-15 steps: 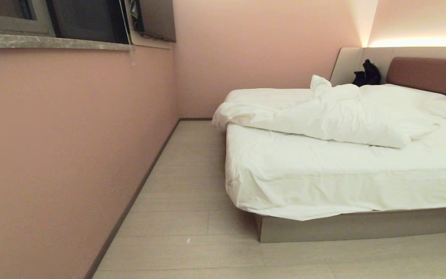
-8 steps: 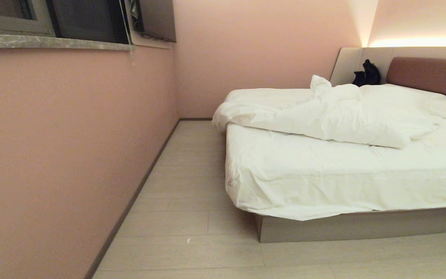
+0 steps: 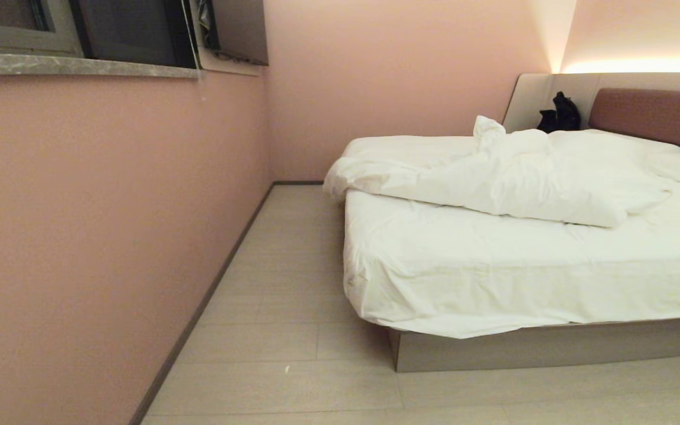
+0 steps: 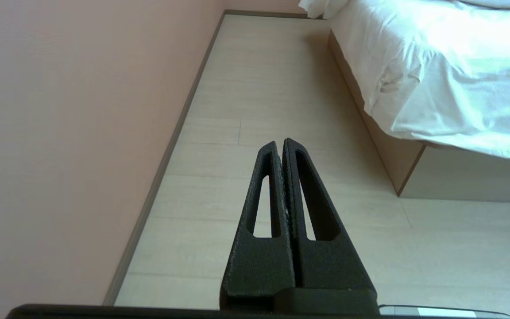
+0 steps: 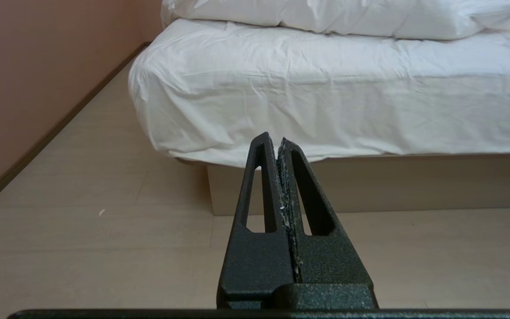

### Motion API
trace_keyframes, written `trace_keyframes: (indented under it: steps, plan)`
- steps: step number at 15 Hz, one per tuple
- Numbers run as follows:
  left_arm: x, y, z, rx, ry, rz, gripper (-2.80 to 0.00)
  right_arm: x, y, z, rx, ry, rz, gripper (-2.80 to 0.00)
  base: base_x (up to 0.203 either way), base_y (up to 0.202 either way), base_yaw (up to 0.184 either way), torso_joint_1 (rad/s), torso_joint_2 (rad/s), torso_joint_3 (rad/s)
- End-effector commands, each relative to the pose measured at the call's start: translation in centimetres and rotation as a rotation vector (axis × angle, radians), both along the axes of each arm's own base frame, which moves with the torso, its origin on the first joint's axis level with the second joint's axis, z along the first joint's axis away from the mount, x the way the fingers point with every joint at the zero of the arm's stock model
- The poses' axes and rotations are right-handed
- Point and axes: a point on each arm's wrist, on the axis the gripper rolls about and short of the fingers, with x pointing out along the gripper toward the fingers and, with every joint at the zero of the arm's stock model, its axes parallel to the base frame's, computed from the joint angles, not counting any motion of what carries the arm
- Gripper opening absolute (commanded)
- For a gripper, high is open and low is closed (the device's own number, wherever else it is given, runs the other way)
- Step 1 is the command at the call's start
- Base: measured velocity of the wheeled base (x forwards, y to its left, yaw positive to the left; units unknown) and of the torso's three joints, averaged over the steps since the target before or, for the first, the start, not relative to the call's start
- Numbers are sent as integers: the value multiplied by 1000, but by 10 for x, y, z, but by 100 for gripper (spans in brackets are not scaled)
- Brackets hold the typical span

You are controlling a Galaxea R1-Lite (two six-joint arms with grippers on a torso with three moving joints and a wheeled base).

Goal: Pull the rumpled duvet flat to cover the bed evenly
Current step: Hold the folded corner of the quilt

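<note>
Beyond frame's right edge, bed (image 3: 493, 348) and duvet (image 3: 511, 183) vanish.

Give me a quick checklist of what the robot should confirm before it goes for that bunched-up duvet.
1. Duvet located: ok, heaped across the far half of the bed.
2. Near half covered: not ok, only bare sheet there.
3. Left gripper free: ok, shut on nothing, above the floor.
4. Right gripper free: ok, shut, empty, short of the bed.
5. Grippers ready to grab: not ok, both shut.
6. Black object by the headboard clear of duvet: cannot tell.
</note>
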Motion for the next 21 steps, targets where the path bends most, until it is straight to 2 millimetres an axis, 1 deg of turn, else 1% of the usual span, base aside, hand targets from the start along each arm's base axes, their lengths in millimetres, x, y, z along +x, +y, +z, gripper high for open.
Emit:
trace_keyframes:
  steps: [1, 21]
  plan:
    - [0, 0, 0, -2, 0, 3, -280, 0, 0, 0, -1, 2, 0, -280, 171, 0, 0, -2, -2, 3]
    - [0, 0, 0, -4, 0, 4, -280, 0, 0, 0, -1, 2, 0, -280, 197, 0, 0, 3, 2, 2]
